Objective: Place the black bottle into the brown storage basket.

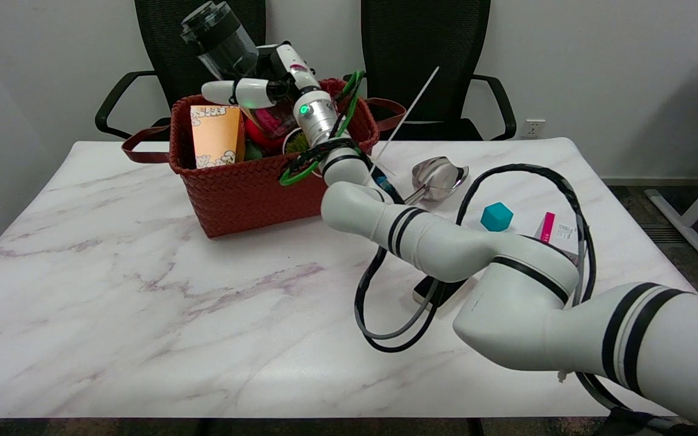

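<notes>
The black bottle (pixel 220 39), dark with a black cap and a clear lower body, hangs tilted in the air above the back of the brown storage basket (pixel 246 188). My right hand (pixel 264 82) grips it from below and from the right, fingers wrapped around its lower part. The arm reaches over the basket's right side. The basket is a woven reddish-brown tub with strap handles, standing at the table's far middle. Inside it are an orange-and-white carton (pixel 217 134), something red and something green.
Right of the basket lie a metal scoop (pixel 437 175), a thin white stick (pixel 409 112), a teal block (pixel 497 217) and a white-and-pink box (pixel 552 229). A dark flat object (pixel 431 290) lies under the forearm. Black cables loop beside the arm. Two black chairs stand behind the table.
</notes>
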You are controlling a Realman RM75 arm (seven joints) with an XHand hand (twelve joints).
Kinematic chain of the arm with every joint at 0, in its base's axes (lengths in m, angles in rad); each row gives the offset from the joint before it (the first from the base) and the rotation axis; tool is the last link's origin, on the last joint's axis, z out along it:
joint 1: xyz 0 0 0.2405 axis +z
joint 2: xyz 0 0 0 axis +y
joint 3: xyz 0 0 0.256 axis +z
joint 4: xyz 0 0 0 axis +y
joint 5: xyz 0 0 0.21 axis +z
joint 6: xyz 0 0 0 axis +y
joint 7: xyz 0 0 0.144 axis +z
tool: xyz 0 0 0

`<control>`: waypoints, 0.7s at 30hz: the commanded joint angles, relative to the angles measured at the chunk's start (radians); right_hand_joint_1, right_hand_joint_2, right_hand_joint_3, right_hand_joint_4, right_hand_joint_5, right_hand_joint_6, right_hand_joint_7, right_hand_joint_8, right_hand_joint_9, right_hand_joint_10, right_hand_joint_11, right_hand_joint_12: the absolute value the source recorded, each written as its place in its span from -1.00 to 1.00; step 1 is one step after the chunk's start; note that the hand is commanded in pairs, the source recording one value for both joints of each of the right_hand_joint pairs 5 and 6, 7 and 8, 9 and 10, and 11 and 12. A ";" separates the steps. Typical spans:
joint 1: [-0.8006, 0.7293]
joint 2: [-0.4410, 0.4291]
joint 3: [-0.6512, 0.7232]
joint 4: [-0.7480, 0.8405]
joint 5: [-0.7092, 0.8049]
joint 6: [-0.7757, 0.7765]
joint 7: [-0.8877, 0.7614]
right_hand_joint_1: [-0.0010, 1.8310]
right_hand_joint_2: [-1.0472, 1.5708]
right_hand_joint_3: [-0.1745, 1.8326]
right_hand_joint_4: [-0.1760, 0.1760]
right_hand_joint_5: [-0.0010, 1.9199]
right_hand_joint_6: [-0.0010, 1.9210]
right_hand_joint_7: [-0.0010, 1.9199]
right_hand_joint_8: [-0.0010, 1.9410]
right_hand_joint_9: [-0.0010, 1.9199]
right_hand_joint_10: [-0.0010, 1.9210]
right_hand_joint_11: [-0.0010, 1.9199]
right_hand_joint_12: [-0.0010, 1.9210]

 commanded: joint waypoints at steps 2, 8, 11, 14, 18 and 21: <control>0.018 -0.043 -0.046 -0.068 -0.009 -0.069 -0.010 -0.09 0.35 -1.00 0.00 -0.10 -0.10 -0.07 -0.08 -0.30 -0.31 -0.73 -0.73; 0.013 -0.044 -0.047 -0.094 -0.009 -0.071 -0.010 -0.09 0.35 -1.00 0.00 -0.13 -0.13 -0.09 -0.10 -0.32 -0.32 -0.75 -0.75; 0.011 -0.044 -0.046 -0.105 -0.009 -0.071 -0.010 -0.09 0.35 -1.00 0.00 -0.13 -0.13 -0.09 -0.10 -0.32 -0.32 -0.76 -0.76; 0.009 -0.046 -0.044 -0.119 -0.007 -0.071 -0.010 -0.09 0.35 -1.00 0.00 -0.13 -0.13 -0.10 -0.11 -0.33 -0.33 -0.76 -0.76; 0.006 -0.041 -0.040 -0.130 -0.002 -0.072 -0.009 -0.09 0.35 -1.00 0.00 -0.14 -0.14 -0.10 -0.11 -0.33 -0.33 -0.79 -0.79; 0.004 -0.035 -0.035 -0.123 -0.001 -0.076 -0.001 -0.08 0.34 -1.00 0.00 -0.21 -0.21 -0.21 -0.21 -0.39 -0.39 -0.83 -0.83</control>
